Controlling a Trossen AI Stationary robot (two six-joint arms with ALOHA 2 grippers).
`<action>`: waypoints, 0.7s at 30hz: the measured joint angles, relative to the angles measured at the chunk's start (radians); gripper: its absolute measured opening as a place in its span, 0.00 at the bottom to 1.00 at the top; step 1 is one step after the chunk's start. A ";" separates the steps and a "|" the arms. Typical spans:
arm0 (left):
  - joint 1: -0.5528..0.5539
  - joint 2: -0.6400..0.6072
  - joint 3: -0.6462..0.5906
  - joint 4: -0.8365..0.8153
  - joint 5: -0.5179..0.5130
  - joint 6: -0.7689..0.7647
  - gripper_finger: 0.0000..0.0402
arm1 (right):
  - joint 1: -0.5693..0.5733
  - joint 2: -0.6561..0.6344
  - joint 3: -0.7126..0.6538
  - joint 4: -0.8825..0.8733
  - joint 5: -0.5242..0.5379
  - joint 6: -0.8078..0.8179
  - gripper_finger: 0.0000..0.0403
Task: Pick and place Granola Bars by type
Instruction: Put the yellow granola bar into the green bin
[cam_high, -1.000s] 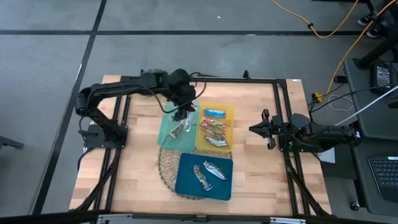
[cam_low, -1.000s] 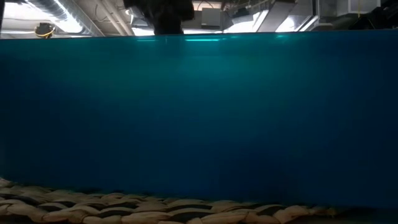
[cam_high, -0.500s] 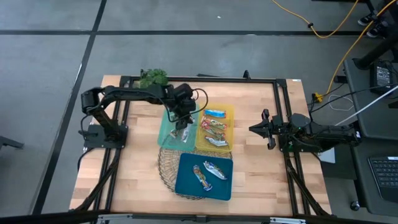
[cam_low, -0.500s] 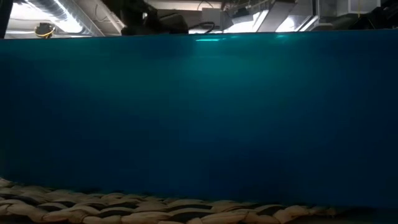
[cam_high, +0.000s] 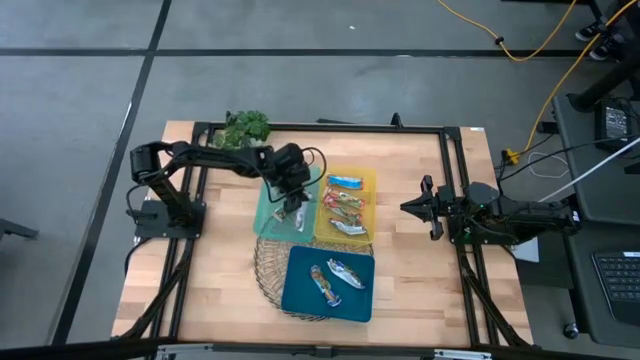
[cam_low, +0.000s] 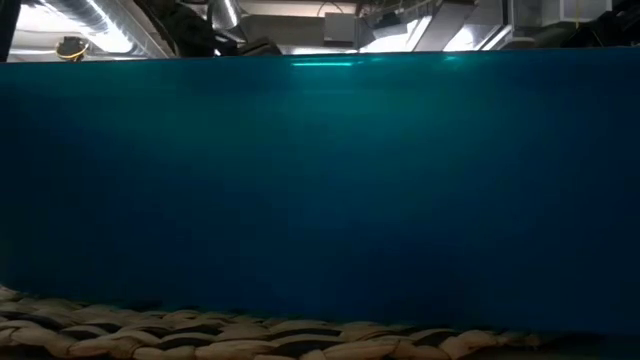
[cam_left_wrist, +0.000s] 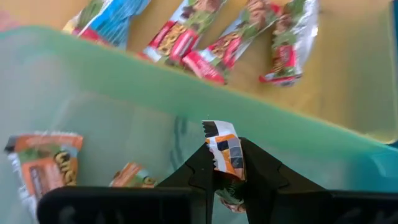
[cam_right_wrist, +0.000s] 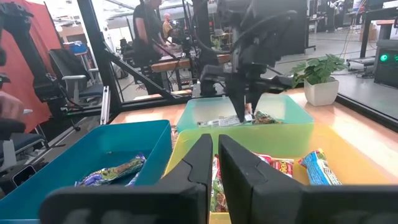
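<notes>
My left gripper (cam_high: 291, 203) reaches down into the pale green tray (cam_high: 268, 208) and is shut on a granola bar in an orange, white and black wrapper (cam_left_wrist: 224, 153). Two more orange bars (cam_left_wrist: 45, 169) lie on that tray's floor. The yellow tray (cam_high: 372, 182) beside it holds several bars (cam_high: 345, 208), red-and-green ones and a blue one. Two bars (cam_high: 335, 275) lie in the blue tray (cam_high: 300, 292) nearer the front. My right gripper (cam_high: 418, 208) waits shut at the table's right side, touching nothing. My left gripper pinches the bar between its two fingers (cam_left_wrist: 261, 171), across the wrapper. The bar's crimped end (cam_left_wrist: 217, 132) sticks out past the fingertips. The fingers slant down into the green tray from the table's left. Whether the bar touches the tray floor, I cannot tell.
A woven mat (cam_high: 268, 268) lies partly under the blue tray, whose wall (cam_low: 320, 190) fills the low view. A leafy plant (cam_high: 246, 126) stands at the far edge. Bare wood lies at the table's near left and near right.
My left gripper has gone down into the green tray, rolling a little, still shut on the bar. The arm now lies lower, and the plant behind it has come into sight.
</notes>
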 joint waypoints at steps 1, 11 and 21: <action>0.000 0.000 -0.009 0.007 -0.014 -0.002 0.12 | 0.000 0.000 0.000 0.000 0.000 0.000 0.08; -0.013 0.018 -0.066 0.008 -0.140 -0.007 0.12 | 0.000 0.000 0.000 0.000 0.000 0.000 0.08; -0.038 0.077 -0.067 0.021 -0.098 -0.029 0.15 | 0.000 0.000 0.000 0.000 0.000 0.000 0.08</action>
